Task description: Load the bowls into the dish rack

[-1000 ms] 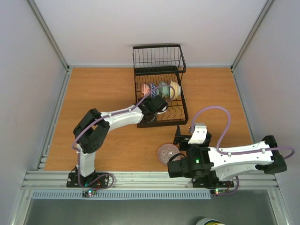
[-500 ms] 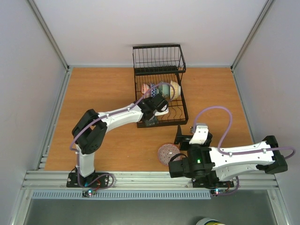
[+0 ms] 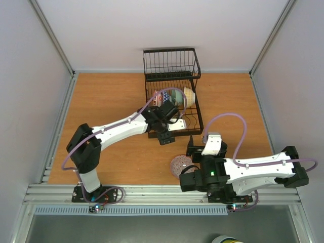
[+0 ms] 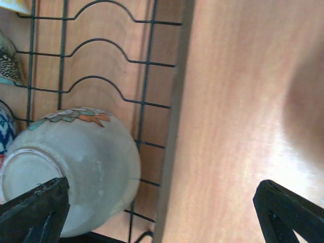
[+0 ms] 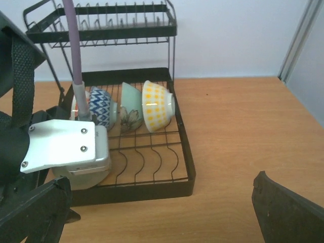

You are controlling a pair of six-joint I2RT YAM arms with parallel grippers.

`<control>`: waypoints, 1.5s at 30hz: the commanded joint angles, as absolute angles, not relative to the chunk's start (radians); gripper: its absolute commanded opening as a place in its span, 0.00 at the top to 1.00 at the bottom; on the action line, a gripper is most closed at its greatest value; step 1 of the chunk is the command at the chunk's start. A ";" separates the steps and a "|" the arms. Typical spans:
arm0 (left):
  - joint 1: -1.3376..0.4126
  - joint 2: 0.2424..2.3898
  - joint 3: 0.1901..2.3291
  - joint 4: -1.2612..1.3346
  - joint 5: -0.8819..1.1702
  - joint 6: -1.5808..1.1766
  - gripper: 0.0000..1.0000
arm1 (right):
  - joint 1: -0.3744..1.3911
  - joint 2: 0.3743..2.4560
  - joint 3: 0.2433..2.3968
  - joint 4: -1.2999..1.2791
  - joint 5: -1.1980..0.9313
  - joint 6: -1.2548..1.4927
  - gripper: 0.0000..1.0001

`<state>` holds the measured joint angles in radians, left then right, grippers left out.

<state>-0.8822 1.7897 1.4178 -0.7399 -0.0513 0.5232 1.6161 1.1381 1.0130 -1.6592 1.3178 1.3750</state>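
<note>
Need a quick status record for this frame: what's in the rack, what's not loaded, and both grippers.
rack: dish rack
loaded: blue-patterned bowl, pale green bowl and yellow-checked bowl, on edge in a row; beige bowl next to the blue one, by the rack's rail
not loaded: red-patterned bowl, on the table outside the rack
left gripper: open, empty, above the rack's rail
right gripper: open, empty, facing the rack
</note>
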 commanded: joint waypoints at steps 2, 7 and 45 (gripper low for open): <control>-0.865 1.627 1.362 -0.701 0.144 0.507 0.01 | 1.624 1.221 1.153 -1.839 1.254 1.203 0.01; -0.730 1.452 1.308 -0.632 0.352 0.469 0.01 | 1.543 1.201 1.246 -1.839 1.088 1.049 0.02; -0.031 1.250 1.156 -0.552 0.743 0.113 0.01 | 0.650 0.962 0.772 -0.903 -0.119 0.212 0.15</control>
<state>-0.0719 1.1862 1.1145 -0.6048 0.7139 0.2489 0.6121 0.9890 0.8146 -0.9268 -0.0380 0.1497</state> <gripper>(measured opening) 0.994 0.859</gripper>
